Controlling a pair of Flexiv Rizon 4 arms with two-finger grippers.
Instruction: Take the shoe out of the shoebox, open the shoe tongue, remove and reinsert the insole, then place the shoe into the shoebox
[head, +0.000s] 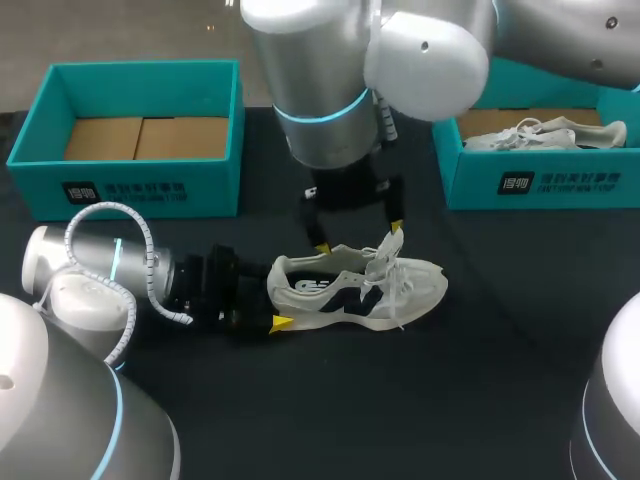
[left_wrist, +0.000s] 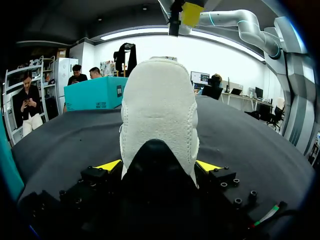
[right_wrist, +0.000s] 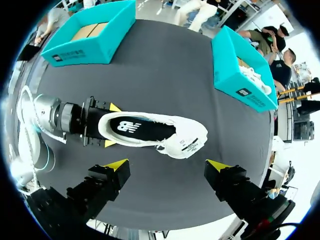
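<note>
A white sneaker (head: 355, 290) with a dark insole lies on its sole on the black table, toe to the right. Its tongue (head: 390, 245) stands pulled up and forward. My left gripper (head: 272, 295) lies low on the table and is shut on the shoe's heel (left_wrist: 159, 100), one yellow tip on each side. My right gripper (head: 359, 237) hangs open just above the shoe's opening, holding nothing. In the right wrist view the shoe (right_wrist: 150, 132) lies ahead of my right gripper (right_wrist: 169, 165), with the left gripper (right_wrist: 112, 125) clamped on the heel.
A teal shoebox (head: 130, 130) with a bare cardboard floor stands at the back left. A second teal shoebox (head: 540, 170) at the back right holds another white shoe (head: 550, 135). Black table surface lies in front of the sneaker.
</note>
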